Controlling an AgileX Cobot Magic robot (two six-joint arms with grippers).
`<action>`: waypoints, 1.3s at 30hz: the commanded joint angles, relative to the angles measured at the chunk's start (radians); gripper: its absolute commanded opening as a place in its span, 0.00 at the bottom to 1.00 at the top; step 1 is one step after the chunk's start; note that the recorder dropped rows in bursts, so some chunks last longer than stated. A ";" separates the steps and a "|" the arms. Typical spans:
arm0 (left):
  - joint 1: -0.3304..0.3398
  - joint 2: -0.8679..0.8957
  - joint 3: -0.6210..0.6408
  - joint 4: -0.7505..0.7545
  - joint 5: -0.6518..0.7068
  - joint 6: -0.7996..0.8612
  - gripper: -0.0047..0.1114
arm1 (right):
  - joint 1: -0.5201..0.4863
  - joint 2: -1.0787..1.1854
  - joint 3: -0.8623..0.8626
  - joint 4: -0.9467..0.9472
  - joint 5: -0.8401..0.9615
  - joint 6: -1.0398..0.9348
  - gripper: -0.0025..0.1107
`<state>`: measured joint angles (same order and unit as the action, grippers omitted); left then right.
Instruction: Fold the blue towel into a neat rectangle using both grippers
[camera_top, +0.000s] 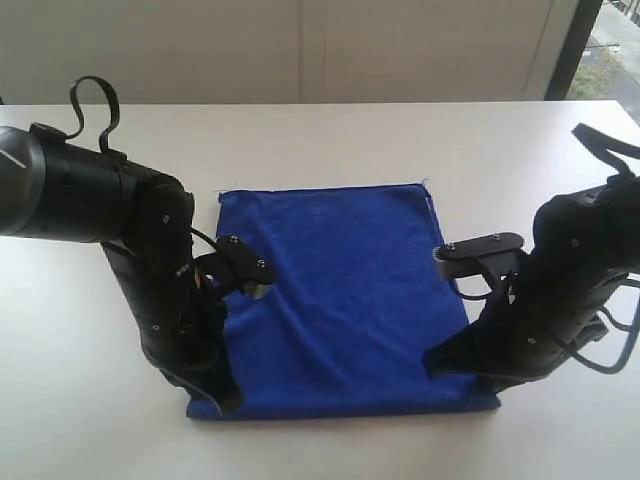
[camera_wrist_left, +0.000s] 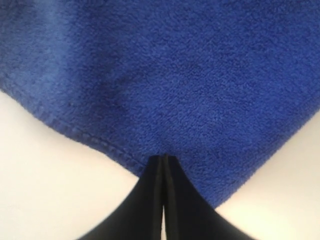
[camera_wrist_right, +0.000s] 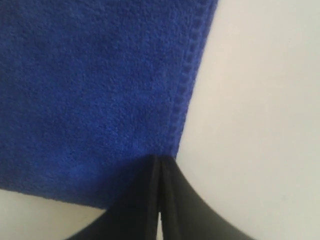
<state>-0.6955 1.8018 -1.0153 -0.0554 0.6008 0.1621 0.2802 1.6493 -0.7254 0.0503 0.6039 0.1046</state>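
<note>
No legible text, label, brand, number or sign in any view.

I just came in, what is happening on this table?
A robot is working on a blue fleecy rectangular towel that lies flat and unfolded on the white table. The left gripper and the right gripper are each closed at a near corner and appear to pinch it. No fold is made yet.
</note>
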 joint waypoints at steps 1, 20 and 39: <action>-0.004 0.002 0.005 0.019 0.025 -0.014 0.04 | 0.001 -0.002 0.005 0.005 -0.027 -0.007 0.02; -0.004 -0.255 -0.036 0.041 0.035 0.095 0.04 | 0.006 -0.317 0.005 -0.091 0.002 -0.175 0.02; -0.077 -0.308 0.077 0.039 0.003 0.400 0.04 | 0.114 -0.326 0.005 -0.070 0.021 -0.604 0.12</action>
<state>-0.7518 1.5036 -0.9451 -0.0064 0.6061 0.5340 0.3870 1.3167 -0.7254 -0.0276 0.6304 -0.4354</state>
